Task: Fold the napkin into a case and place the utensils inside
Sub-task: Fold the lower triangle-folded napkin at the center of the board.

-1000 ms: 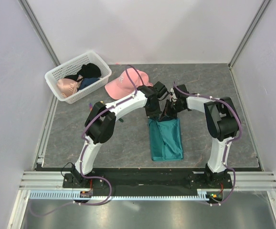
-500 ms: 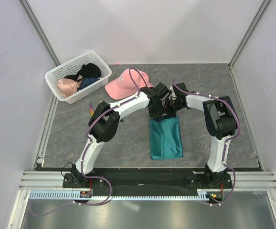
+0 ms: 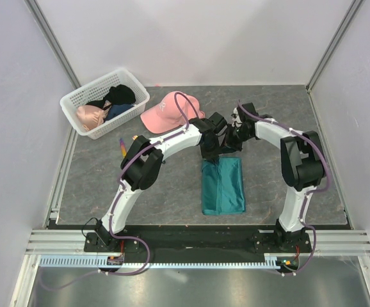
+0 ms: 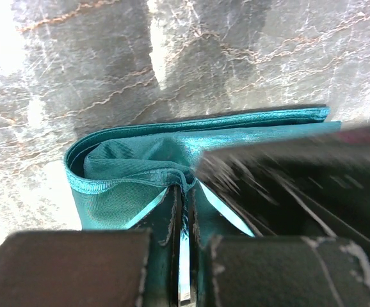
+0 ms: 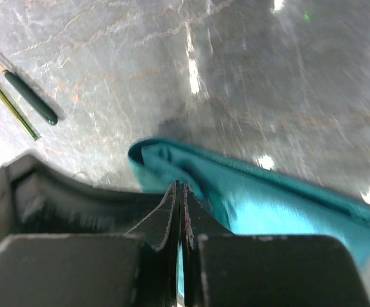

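- The napkin (image 3: 223,187) lies flat on the grey table (image 3: 268,115), folded into a long layered strip. It runs from 12 to 6 o'clock, a little right of the table's middle.
- The left gripper (image 3: 215,155) is at the strip's 12 o'clock end, on its 11 o'clock corner. In the left wrist view its fingers (image 4: 172,214) are pressed together, with a ridge of the teal napkin (image 4: 127,185) pinched between the tips.
- The right gripper (image 3: 232,151) is at the same end, just beside the left one at 1 o'clock from it. In the right wrist view its fingertips (image 5: 172,204) are closed on nothing, just above the napkin (image 5: 281,204).
- The fork (image 5: 31,99) and the thin piece (image 5: 9,102) lie side by side on the bare table, apart from the cloth.
- In the top view the thin piece (image 3: 121,146) is at 9 o'clock from the grippers, beyond the left arm.
- A pink cap (image 3: 164,114) is at 11 o'clock from the napkin.
- A white basket (image 3: 122,118) holding clothes is farther out, at 10 o'clock.
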Robot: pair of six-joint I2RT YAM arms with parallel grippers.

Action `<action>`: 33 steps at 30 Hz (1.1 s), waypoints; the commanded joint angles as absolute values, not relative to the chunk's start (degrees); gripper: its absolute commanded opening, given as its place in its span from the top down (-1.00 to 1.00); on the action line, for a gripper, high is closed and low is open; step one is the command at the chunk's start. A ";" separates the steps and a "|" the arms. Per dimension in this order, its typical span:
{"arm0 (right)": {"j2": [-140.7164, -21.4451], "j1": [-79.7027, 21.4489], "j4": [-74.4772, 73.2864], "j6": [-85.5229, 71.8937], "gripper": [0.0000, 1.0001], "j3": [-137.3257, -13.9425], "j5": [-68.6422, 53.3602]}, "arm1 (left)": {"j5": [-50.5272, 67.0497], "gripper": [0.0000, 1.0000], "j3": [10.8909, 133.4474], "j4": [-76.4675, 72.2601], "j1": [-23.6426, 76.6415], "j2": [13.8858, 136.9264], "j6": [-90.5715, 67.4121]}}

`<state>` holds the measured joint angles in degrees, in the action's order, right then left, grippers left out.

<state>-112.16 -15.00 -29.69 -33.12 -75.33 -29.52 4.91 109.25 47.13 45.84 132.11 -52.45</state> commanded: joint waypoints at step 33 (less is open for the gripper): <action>-87.45 -11.95 -37.81 -26.28 0.84 -57.04 -26.89 | 8.53 0.85 101.51 42.01 45.00 119.18 -46.23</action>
<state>-88.73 -11.90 -39.86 -25.78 -58.52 -25.91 10.00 102.45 41.85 45.39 120.03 -50.37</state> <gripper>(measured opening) 0.127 0.137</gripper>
